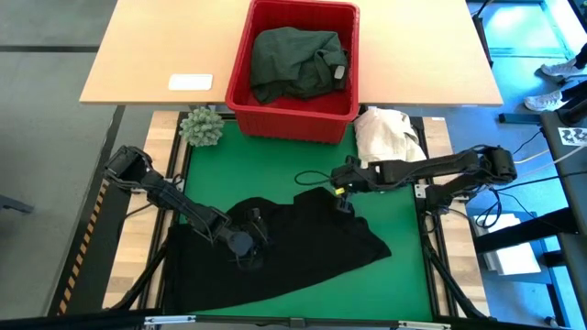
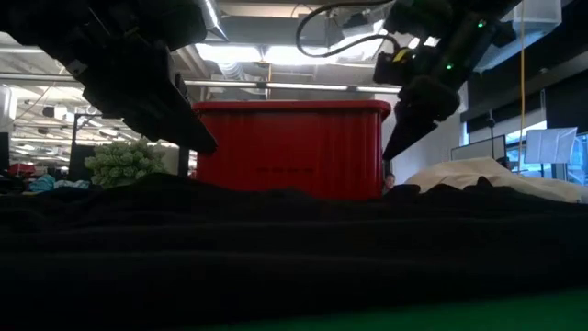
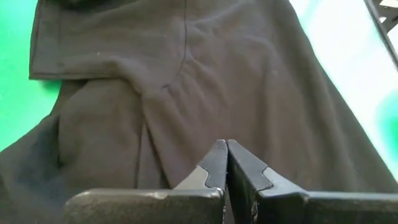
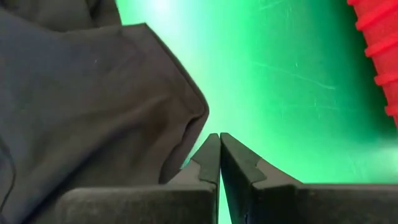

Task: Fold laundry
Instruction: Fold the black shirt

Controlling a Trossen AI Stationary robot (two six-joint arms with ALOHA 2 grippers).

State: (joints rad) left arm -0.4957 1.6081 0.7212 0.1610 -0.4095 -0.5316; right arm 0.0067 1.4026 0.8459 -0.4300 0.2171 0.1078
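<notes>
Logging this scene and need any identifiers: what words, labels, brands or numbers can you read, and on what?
No readable text anywhere.
Black-and-white square marker at the high view's right edge: a pattern, no letters.
White card on the wooden table: blank as far as shows.
Red basket, black garment: no labels visible.

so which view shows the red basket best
The high view: the whole red basket shows from above, with a dark green garment inside. The low view shows only its front wall, partly behind the black garment. The right wrist view catches just a corner; the left wrist view shows none.
</notes>
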